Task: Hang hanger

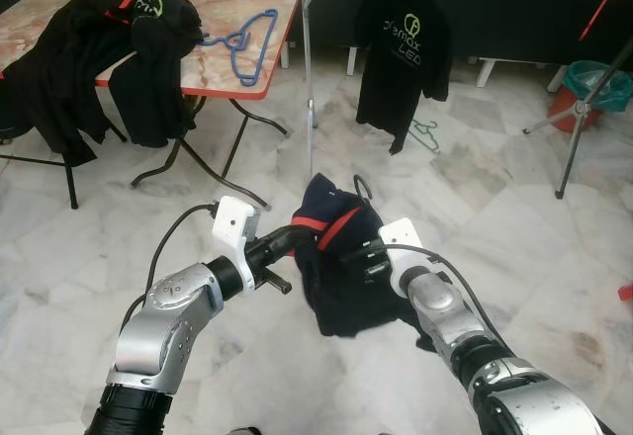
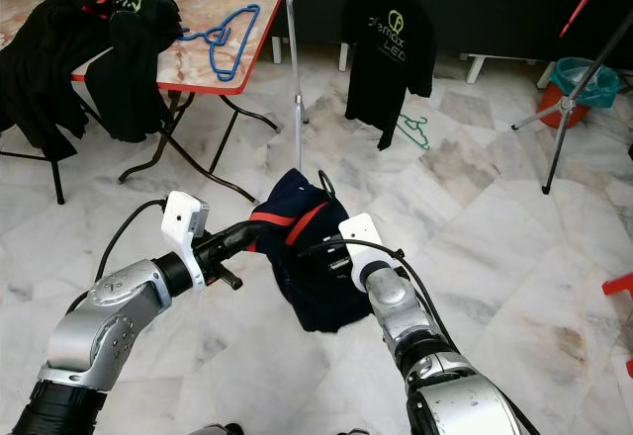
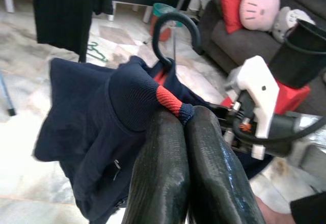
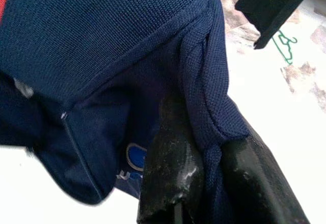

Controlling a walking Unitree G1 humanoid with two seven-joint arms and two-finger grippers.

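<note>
A navy shirt (image 1: pixel 336 262) with red collar trim hangs on a black hanger, held low over the marble floor between both arms. The hanger's hook (image 3: pixel 175 28) sticks up above the collar. My left gripper (image 1: pixel 297 230) is shut on the red-trimmed collar (image 3: pixel 170 102), fingers (image 3: pixel 160 158) pressed together. From the other side, my right gripper (image 1: pixel 353 253) is shut on a fold of the shirt's navy fabric (image 4: pixel 204 81). Ahead stands a clothes rail pole (image 1: pixel 305 49), with a black printed T-shirt (image 1: pixel 401 49) hanging from the rail.
At the left, a folding table (image 1: pixel 259 84) carries black clothes (image 1: pixel 109 49) and a blue hanger (image 1: pixel 243 44). A green hanger (image 1: pixel 425 134) lies on the floor under the rail. A tripod stand (image 1: pixel 584 109) and a teal bucket (image 1: pixel 598 81) are at the right.
</note>
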